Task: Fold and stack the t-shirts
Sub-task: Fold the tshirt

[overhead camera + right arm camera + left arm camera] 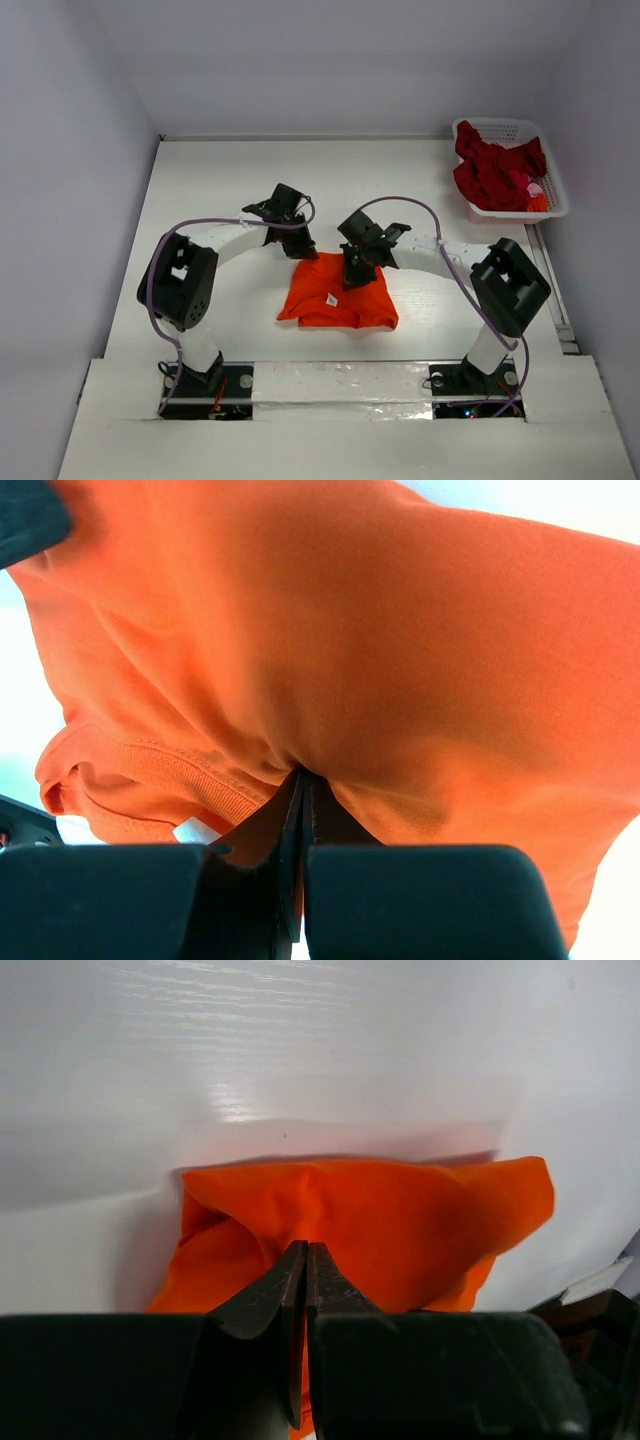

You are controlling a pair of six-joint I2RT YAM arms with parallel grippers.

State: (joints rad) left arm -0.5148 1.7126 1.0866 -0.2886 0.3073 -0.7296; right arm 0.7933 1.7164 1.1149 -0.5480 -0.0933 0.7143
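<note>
On white counter, bright orange cloth t-shirt bunched; left gripper, right gripper each pinched closed on its fabric.

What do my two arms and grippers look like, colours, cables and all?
Both the left arm and right arm have white links and chunky black joint housings, each with a lilac cable looping along it. The left gripper and right gripper are black: blocky bodies, fingers tapering to thin tips. I see no markings.

White label on orange t-shirt is illegible.
</note>
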